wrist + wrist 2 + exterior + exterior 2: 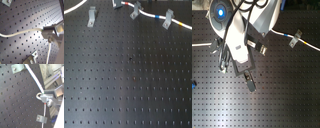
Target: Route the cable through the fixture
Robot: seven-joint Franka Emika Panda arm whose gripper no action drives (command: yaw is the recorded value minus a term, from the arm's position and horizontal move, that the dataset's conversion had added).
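Note:
The white cable runs along the far edge of the board, with red and yellow bands. It passes the middle clip and the right clip. The slim long-legged fixture stands at the first exterior view's left, with a white cable stretch curving beyond it, apart from it. My gripper is shut on the cable in both wrist views. In the second exterior view the arm hides most of the cable. One clip lies close beside the gripper.
The black perforated board fills the views. Another clip sits further off in the second wrist view. In the second exterior view one clip holds the cable at the right.

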